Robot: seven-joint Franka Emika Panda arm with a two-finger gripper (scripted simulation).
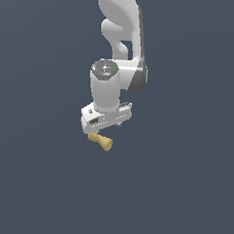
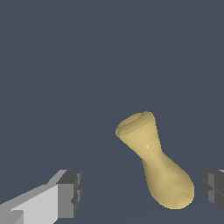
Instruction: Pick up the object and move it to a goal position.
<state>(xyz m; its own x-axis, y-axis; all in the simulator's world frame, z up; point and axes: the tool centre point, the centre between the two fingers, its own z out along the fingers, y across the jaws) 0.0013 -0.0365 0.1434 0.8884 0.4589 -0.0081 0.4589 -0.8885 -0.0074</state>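
Note:
The object [image 1: 100, 141] is a small tan-yellow bone-shaped piece with two flared ends, lying just under the white hand of the arm in the exterior view. In the wrist view the object [image 2: 155, 162] sits between the two dark fingertips, much closer to one finger [image 2: 213, 189] than to the other finger [image 2: 70, 192]. My gripper [image 2: 141, 191] is open, with a gap showing on both sides of the piece. From outside, the gripper [image 1: 102, 133] hangs directly over the object and its fingertips are mostly hidden by the hand.
A flat dark grey-blue surface fills both views. Nothing else shows besides the white arm [image 1: 121, 27] rising toward the top of the exterior view.

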